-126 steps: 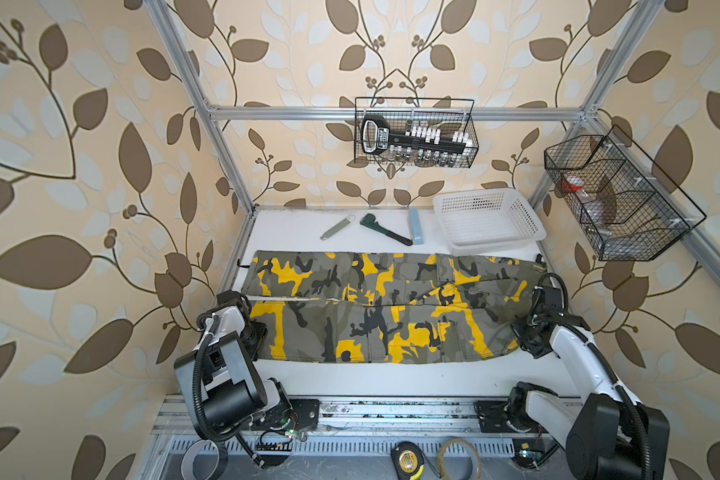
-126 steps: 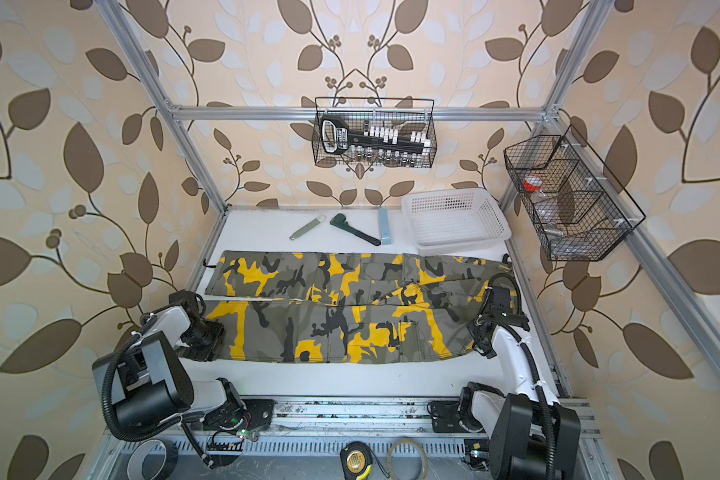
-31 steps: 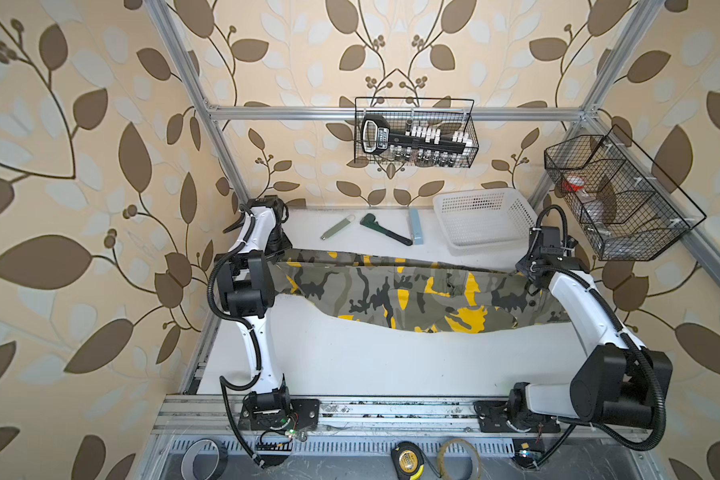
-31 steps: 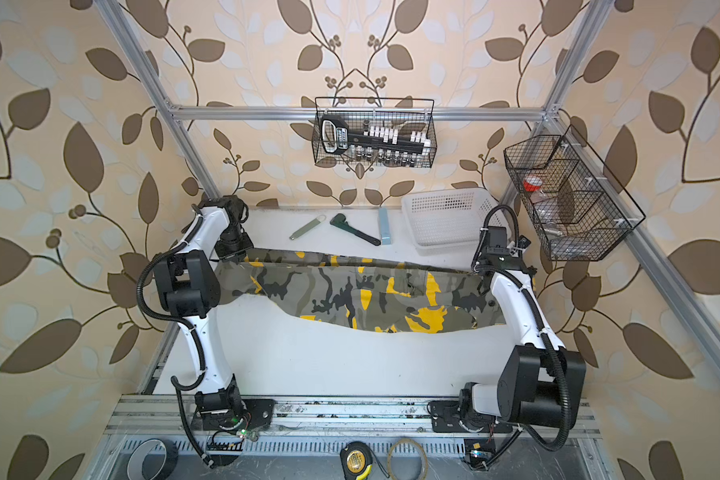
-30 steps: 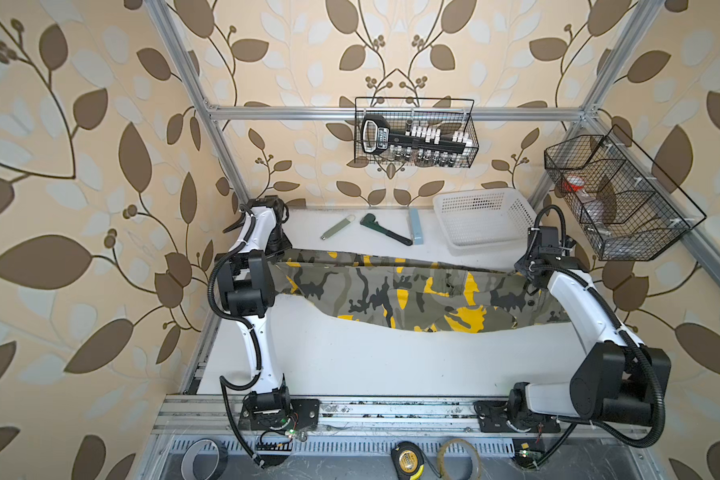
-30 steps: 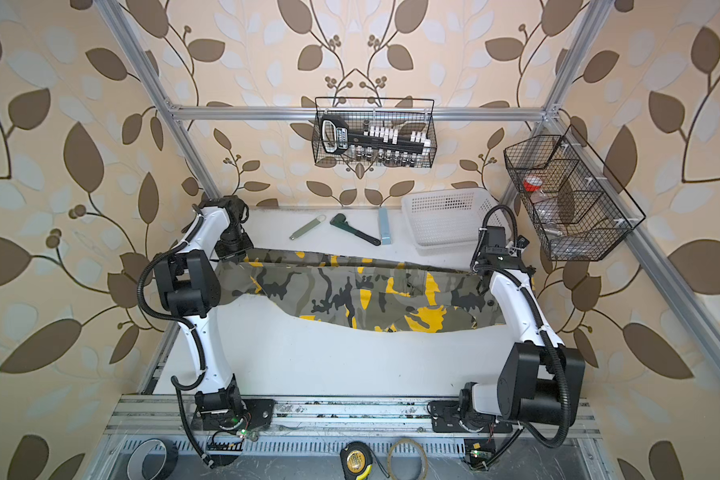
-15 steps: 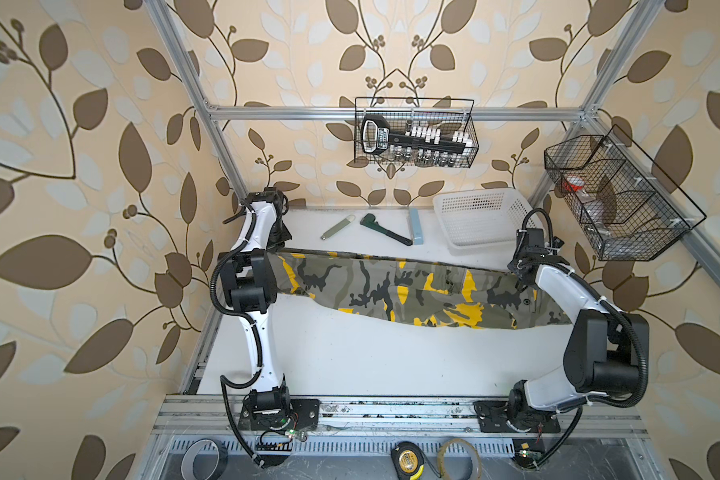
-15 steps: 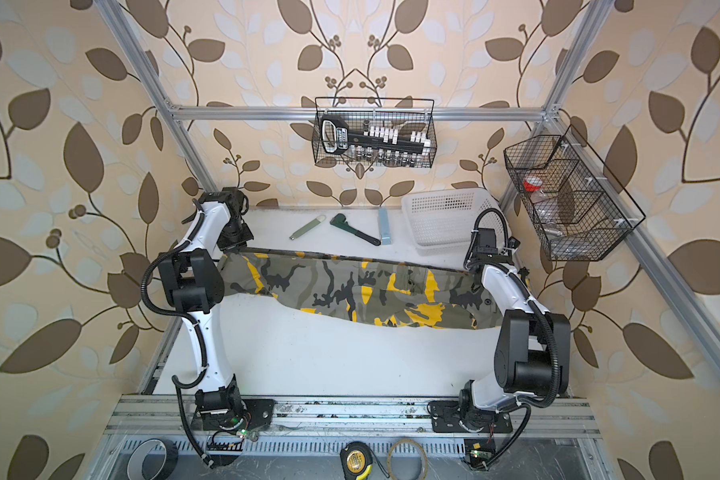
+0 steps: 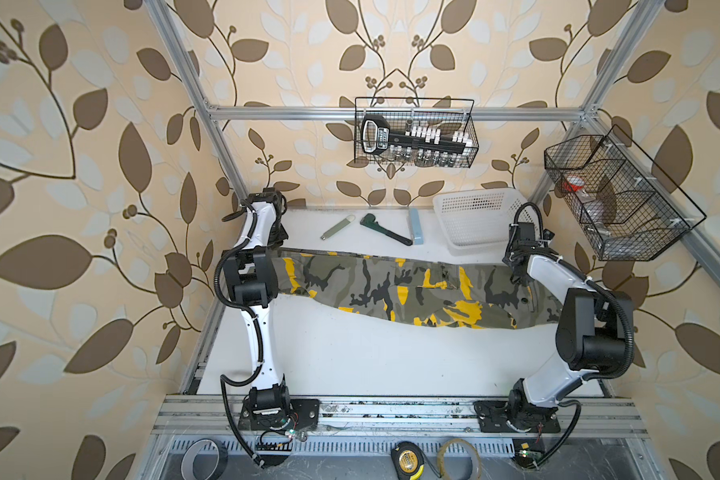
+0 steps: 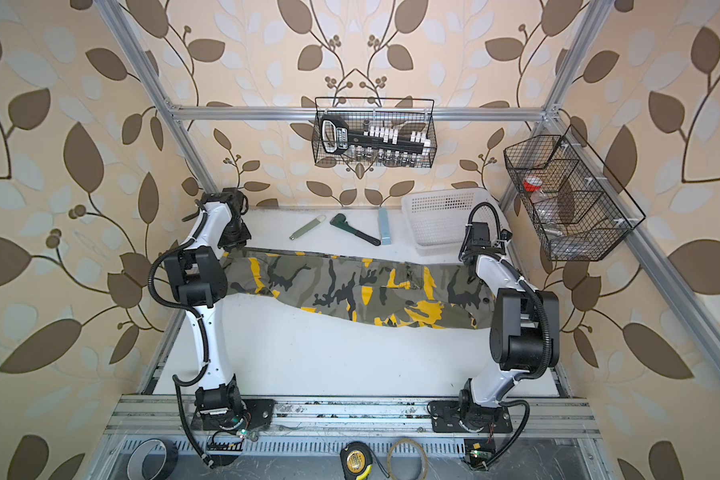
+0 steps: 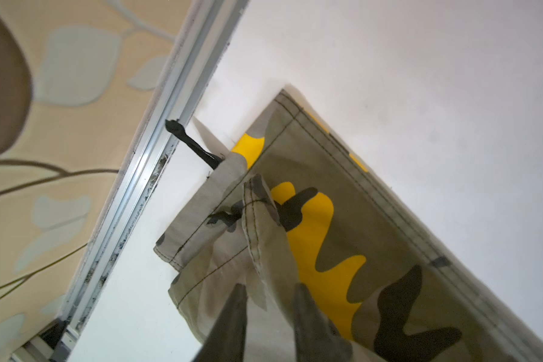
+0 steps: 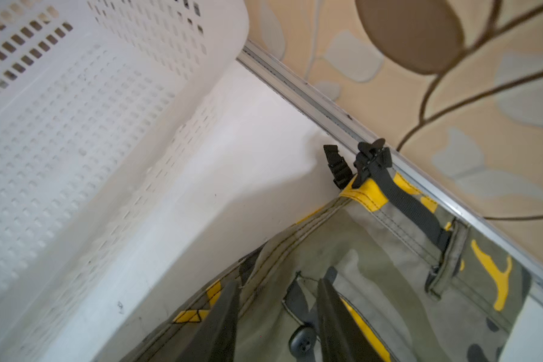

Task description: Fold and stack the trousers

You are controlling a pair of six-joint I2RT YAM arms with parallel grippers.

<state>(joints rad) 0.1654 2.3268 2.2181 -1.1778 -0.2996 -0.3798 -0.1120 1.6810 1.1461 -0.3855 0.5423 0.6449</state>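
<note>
Both arms have swung from the near edge to the far side, laying one leg over the other. The trousers [image 9: 391, 286] now lie doubled lengthwise across the back half of the table [image 9: 350, 357]. The left gripper [image 11: 268, 291] is released, its parted fingers straddling a raised ridge of hem at the cuff end. The right gripper [image 12: 278, 285] is likewise released over the waistband corner, just beside the white basket [image 12: 76, 125].
</note>
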